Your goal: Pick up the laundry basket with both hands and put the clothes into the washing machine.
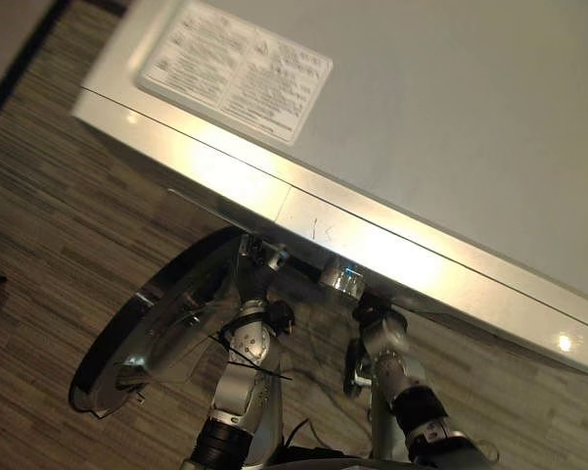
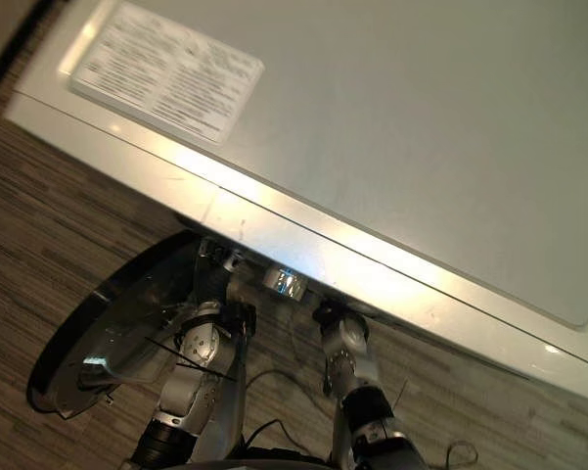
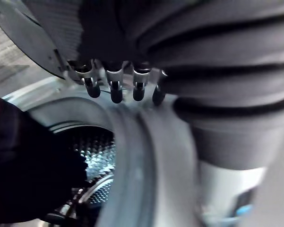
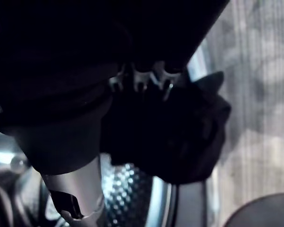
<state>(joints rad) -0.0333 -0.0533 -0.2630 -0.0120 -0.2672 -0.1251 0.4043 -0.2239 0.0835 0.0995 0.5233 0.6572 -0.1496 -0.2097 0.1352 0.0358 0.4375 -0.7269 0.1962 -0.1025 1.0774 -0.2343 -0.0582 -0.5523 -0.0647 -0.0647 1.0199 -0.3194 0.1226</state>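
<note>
I look down on the washing machine [image 1: 450, 117], whose round glass door [image 1: 147, 333] is swung open to the left. Both arms reach under its front edge toward the drum mouth. My left hand [image 3: 116, 87] hangs with straight, relaxed fingers over the grey door seal [image 3: 132, 156], holding nothing. The perforated drum [image 3: 97, 151] shines behind it. My right hand [image 4: 142, 78] has its fingers curled on a dark garment [image 4: 179, 137], which hangs bunched in front of the drum [image 4: 125, 182]. That same dark garment [image 3: 23, 165] covers part of the opening in the left wrist view.
A white label [image 1: 235, 69] is stuck on the machine's flat top. Striped wood floor [image 1: 49, 245] lies to the left and below. The open door takes up the floor space beside my left arm.
</note>
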